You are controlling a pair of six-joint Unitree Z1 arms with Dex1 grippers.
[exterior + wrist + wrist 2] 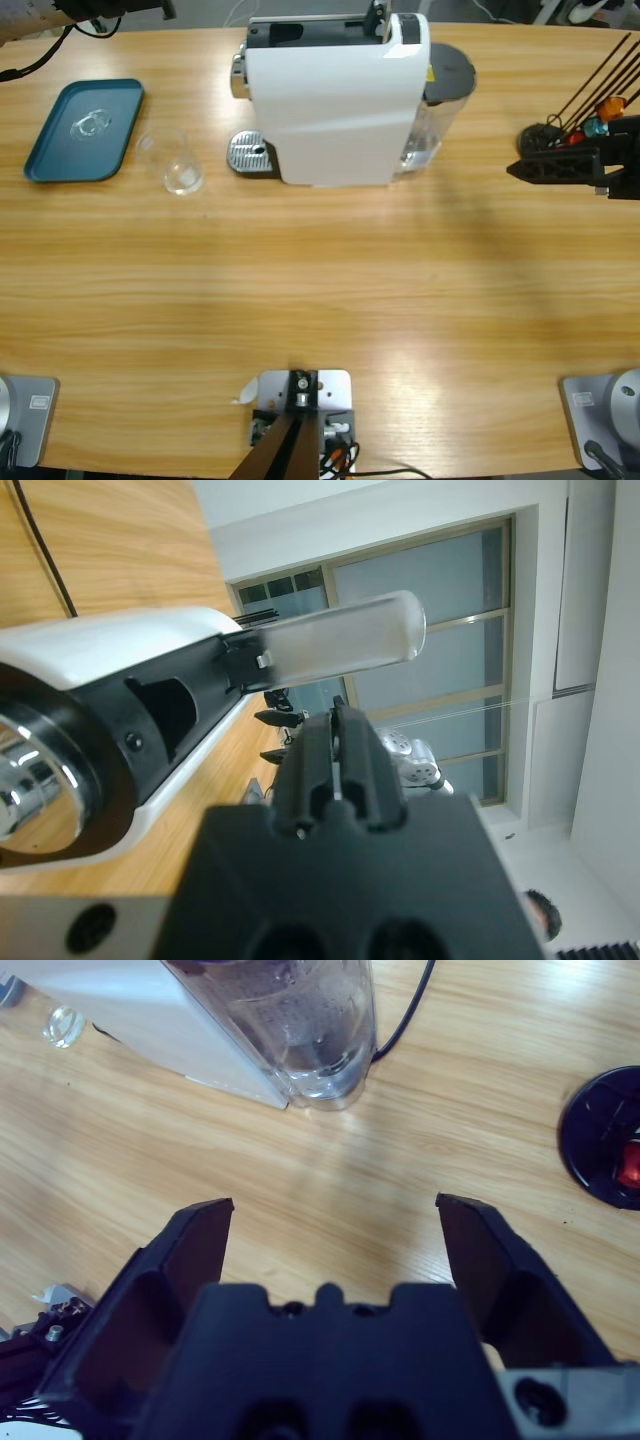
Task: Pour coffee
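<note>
Black right hand (335, 1220) spread above table (200, 1180)

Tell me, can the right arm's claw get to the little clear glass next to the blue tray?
Probably not easily. The right gripper is open and holds nothing, but it sits at the far end of the table, and the white coffee machine stands between it and the glass. It would have to go around.

1. My 2 grippers are black: the left gripper (340, 742) and the right gripper (335, 1222).
2. The coffee machine (335, 100) is white, with a black top and a silver ridged drip grate (248, 153).
3. The tray (85, 130) is dark teal.
4. The glass (177, 165) is clear.
5. The table (320, 290) is pale streaked wood.
</note>
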